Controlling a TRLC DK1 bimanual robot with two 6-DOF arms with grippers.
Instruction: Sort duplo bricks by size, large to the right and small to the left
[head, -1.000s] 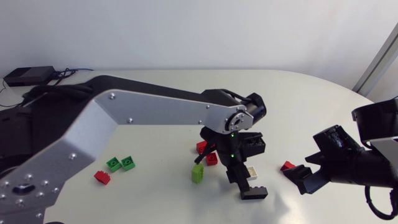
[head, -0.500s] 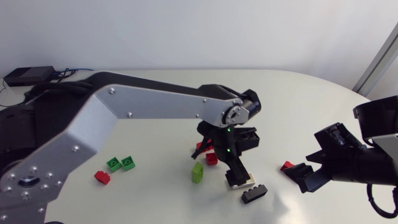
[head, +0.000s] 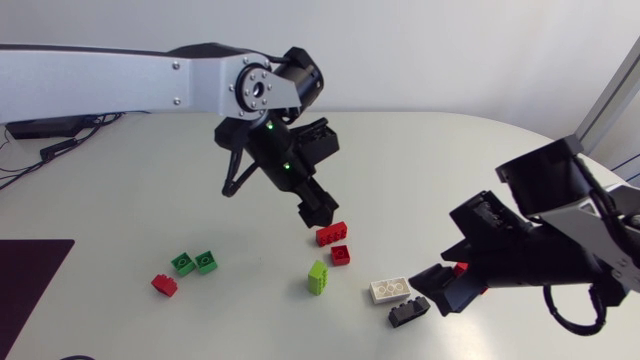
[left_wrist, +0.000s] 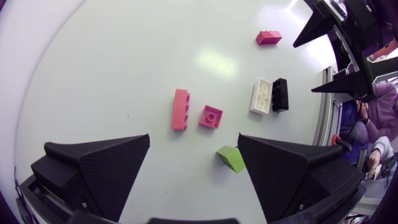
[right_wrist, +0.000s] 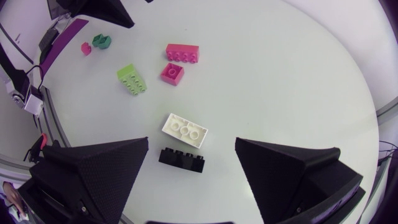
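1. Head view shows the sort partway done, as I judge it. A green pair (head: 195, 262) and a small red (head: 164, 285) sit toward the table's (head: 480, 160) left edge. One far red (head: 461, 267) lies toward the right edge.
2. Five bricks wait unsorted at mid-table, nearer the front edge: long red (head: 331, 234), square red (head: 341, 254), lime (head: 318, 277), white (head: 390, 290) and black (head: 409, 312).
3. Left claw (head: 318, 208) hangs over the long red, fingers apart and holding nothing.
4. Right claw (head: 440, 290) hangs well above the table just beside white and black. Its fingers are spread and empty, with both bricks ahead of the gap in its wrist view.
5. My guess is that the step in hand is picking up a large brick for the right side. That calls for dropping the right claw over white or black, pinching across the narrow sides, and keeping clear of the neighbour. The two lie side by side, close enough that I cannot tell whether they touch.
6. The bricks are hard, glossy plastic with round studs, so they are likely to slip in a skewed pinch. White is a flat oblong with its hollow underside up. Lime looks tipped, though I cannot tell onto which face.
7. Each claw has matte, grainy black wedge fingers, and the table is smooth, pale and faintly reflective.
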